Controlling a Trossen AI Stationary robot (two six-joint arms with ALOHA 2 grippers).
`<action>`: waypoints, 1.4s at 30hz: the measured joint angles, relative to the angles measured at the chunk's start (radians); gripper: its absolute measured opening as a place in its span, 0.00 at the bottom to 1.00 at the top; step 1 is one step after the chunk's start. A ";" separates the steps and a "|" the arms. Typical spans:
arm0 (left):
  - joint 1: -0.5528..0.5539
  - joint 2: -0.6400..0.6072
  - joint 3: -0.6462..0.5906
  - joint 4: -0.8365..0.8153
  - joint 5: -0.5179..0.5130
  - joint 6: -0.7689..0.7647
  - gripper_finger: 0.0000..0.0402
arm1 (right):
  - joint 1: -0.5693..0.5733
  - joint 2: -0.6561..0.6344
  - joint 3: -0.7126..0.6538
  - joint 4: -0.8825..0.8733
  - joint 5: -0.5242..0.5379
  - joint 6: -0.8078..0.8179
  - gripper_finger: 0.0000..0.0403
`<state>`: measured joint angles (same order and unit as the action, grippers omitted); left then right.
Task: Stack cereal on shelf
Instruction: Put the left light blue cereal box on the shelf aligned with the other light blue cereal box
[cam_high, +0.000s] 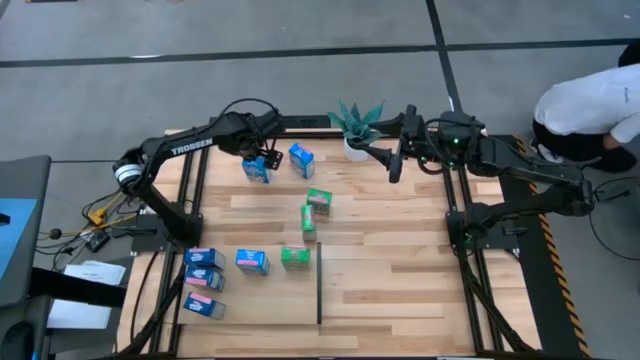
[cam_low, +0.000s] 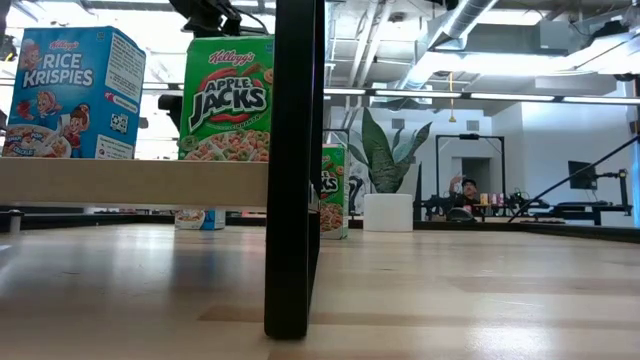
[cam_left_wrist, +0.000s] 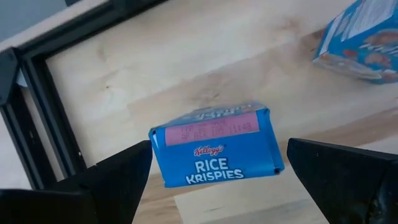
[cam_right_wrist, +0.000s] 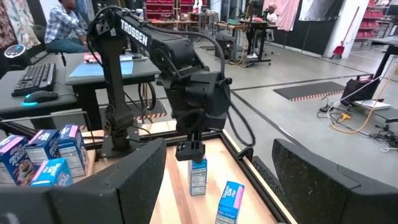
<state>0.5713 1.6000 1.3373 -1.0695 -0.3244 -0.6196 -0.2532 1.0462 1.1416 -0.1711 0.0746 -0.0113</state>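
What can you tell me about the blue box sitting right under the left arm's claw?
The Rice Krispies box is a small blue cardboard carton with white lettering and a pink panel on its top flap. It stands upright on the light-wood table near the far edge, closed and undented as far as can be seen. The left tool hangs directly over it, fingers spread open on either side, not visibly touching it. Another blue box stands close by, apart from it.
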 joint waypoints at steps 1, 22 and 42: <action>0.000 0.004 0.000 -0.006 0.003 -0.002 0.91 | -0.003 0.000 0.000 0.000 0.000 -0.003 0.79; 0.006 0.023 0.000 0.002 -0.016 -0.020 0.91 | -0.012 0.000 0.000 0.000 0.001 -0.027 0.79; 0.006 0.023 0.000 -0.043 -0.039 -0.083 0.91 | -0.012 0.000 0.000 0.000 0.001 -0.053 0.79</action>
<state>0.5774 1.6226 1.3373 -1.1121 -0.3634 -0.7024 -0.2649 1.0462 1.1416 -0.1711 0.0757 -0.0643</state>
